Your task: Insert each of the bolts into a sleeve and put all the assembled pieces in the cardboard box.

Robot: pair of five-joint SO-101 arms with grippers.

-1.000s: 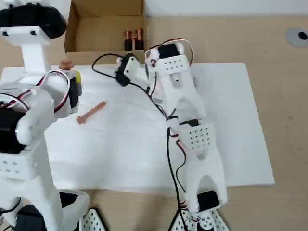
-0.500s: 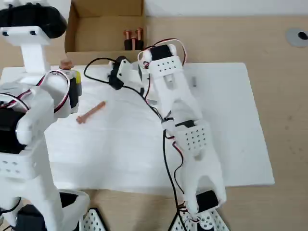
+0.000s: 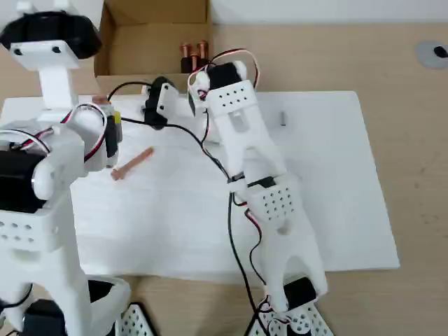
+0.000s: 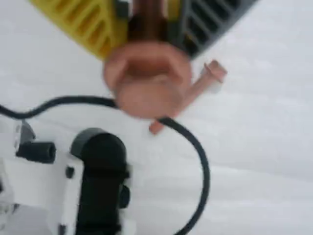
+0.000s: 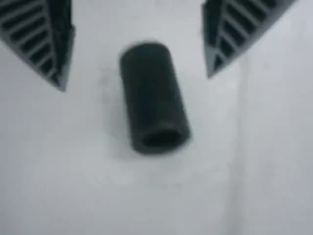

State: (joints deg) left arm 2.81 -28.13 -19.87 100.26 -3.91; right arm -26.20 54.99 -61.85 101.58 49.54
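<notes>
Right wrist view is showing the right gripper (image 5: 134, 76) open, its jaws straddling a black sleeve (image 5: 154, 98) lying on the white pad (image 5: 274, 171), after the arm's leftward swing. Meanwhile the left gripper (image 4: 146, 19) is clamping a bolt (image 4: 146, 81), so joining is likely coming next.

The high view was taken from a fixed point above and faced down over the table (image 3: 406, 140), with the arm bases (image 3: 287, 308) at its near edge and the cardboard box (image 3: 140, 49) at the far edge. The left wrist view was set close behind the left gripper (image 4: 149, 39) and faced down past the held bolt (image 4: 146, 83) onto the white mat (image 4: 254, 147). The loose bolt (image 4: 195, 90) on that mat was also caught from above. The right wrist view was held very near the mat and faced down between the parted fingers of the right gripper (image 5: 136, 78) at a lying sleeve (image 5: 153, 98).
</notes>
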